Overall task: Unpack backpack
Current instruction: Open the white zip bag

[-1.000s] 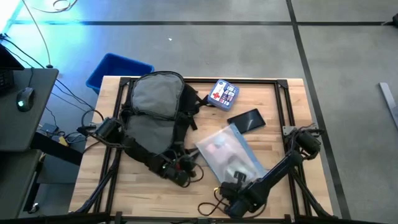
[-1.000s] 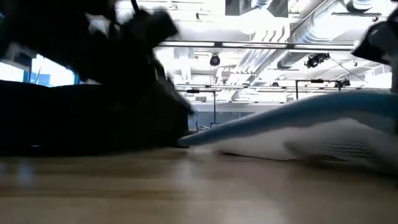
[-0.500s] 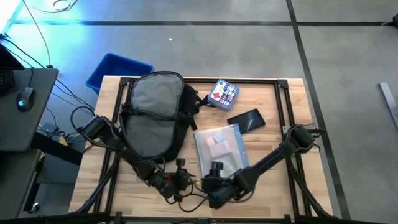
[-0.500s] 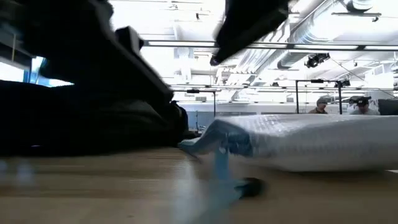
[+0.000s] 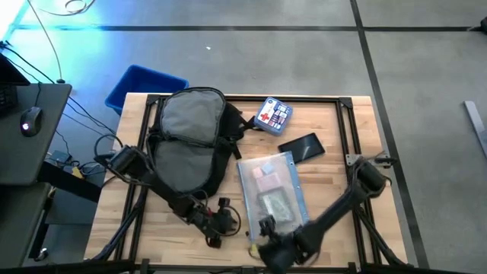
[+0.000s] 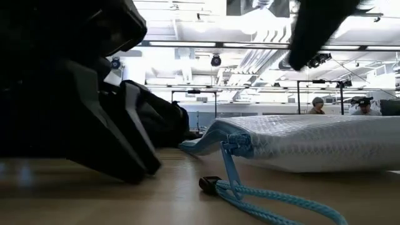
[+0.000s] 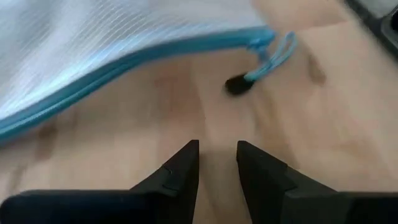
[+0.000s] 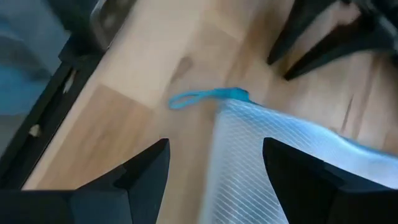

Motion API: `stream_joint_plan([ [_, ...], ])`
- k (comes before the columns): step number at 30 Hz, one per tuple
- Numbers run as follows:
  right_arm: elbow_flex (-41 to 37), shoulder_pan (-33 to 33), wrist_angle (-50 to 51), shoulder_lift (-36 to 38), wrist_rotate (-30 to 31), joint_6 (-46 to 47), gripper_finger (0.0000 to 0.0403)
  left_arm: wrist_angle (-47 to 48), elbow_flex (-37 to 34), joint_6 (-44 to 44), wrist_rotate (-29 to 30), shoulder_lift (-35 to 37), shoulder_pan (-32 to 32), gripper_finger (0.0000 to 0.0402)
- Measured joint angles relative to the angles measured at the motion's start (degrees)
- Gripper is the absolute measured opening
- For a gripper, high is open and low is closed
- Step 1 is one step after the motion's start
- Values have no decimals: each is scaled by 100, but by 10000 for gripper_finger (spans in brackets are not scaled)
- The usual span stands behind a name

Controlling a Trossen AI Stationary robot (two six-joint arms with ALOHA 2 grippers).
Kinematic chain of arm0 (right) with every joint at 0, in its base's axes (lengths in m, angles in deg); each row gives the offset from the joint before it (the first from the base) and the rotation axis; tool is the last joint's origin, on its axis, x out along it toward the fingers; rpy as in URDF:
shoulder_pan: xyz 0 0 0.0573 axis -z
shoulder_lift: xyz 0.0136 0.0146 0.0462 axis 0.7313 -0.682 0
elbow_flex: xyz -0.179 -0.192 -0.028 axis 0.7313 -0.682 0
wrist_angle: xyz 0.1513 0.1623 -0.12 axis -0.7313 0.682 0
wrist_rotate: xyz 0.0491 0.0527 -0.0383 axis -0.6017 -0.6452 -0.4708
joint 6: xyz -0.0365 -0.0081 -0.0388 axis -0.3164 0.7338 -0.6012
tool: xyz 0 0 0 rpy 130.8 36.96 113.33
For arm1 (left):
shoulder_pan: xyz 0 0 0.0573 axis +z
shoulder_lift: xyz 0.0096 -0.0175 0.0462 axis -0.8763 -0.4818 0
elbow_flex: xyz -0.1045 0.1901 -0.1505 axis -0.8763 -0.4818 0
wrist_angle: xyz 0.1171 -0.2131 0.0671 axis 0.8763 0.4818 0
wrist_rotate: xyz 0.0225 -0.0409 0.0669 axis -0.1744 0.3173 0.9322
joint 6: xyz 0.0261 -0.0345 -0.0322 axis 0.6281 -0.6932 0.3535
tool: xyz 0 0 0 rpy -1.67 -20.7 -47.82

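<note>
I see a clear zip pouch (image 5: 271,192) with blue trim lying flat on the wooden table (image 5: 335,164), its blue pull cord (image 6: 262,195) trailing on the wood. A dark phone (image 5: 301,146) lies beside the pouch, and a first-aid kit (image 5: 273,115) sits near it. A blue bin (image 5: 141,84) stands on the floor.

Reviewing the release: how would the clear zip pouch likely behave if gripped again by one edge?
The clear zip pouch would probably sag, since it looks like thin soft plastic. The items visible inside may slide toward the low end. Its smooth skin might slip on the table, so the blue pull cord seems the easier hold.
</note>
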Motion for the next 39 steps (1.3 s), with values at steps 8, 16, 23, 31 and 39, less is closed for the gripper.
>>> stream_joint_plan([
  [8,21,-434,-315,-1070,2400,495,240,-1033,22,275,-146,-312,141,90],
  [16,27,-115,-294,-1241,3340,1121,224,-1251,190,163,-425,-626,349,90],
  [23,11,226,-222,-1183,2693,1596,117,-1294,433,175,-523,-780,389,90],
  [31,-13,6,201,-1106,2998,2370,6,-1289,433,176,-411,-761,346,90],
  [39,-17,-494,1436,-903,3698,3806,0,-459,433,261,5,-135,85,90],
])
